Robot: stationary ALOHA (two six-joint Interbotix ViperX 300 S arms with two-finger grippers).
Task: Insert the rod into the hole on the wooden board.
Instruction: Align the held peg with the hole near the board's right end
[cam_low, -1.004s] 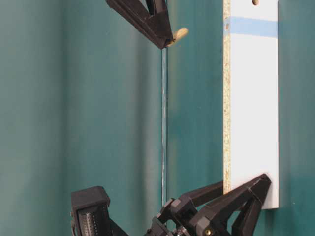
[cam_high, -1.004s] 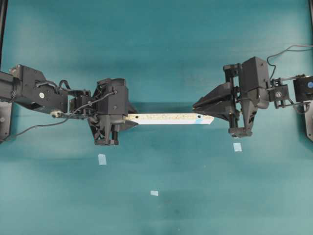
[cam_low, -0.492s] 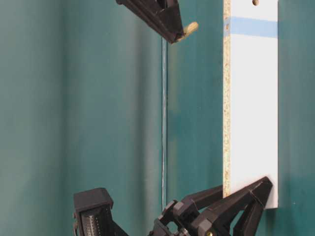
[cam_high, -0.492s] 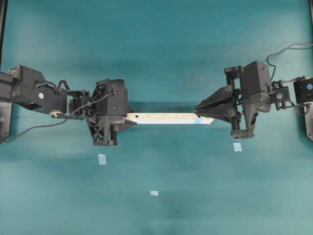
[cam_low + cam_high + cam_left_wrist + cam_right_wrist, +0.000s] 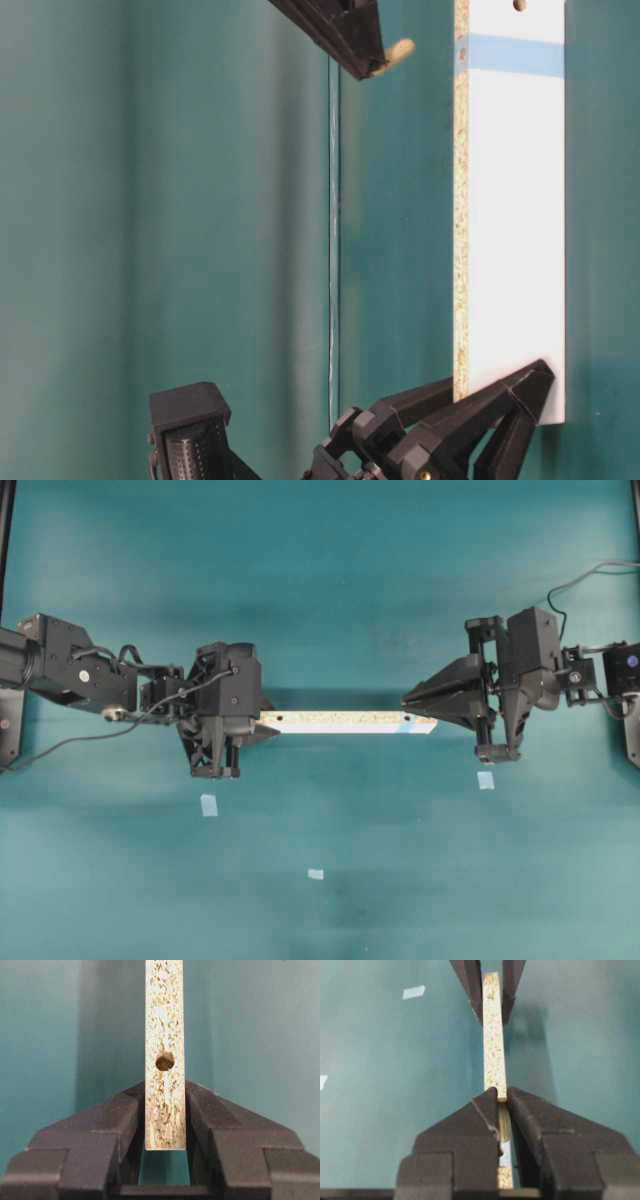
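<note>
The wooden board stands on the teal table, on edge with its speckled edge up. My left gripper is shut on its unmarked end; the left wrist view shows the fingers on both sides of the board, just below that end's hole. My right gripper is shut on the rod, which sticks out of its tip. In the right wrist view the rod lies over the board's edge, just ahead of the blue mark. The hole sits at the blue mark.
Three small pale blue tape squares lie on the table: one below the left gripper, one near the front middle, and one below the right gripper. Both arms reach in from the table's sides.
My right gripper has carried the rod closer to the board's marked end. The left gripper's grip on the board has tightened slightly; the board has hardly moved.
</note>
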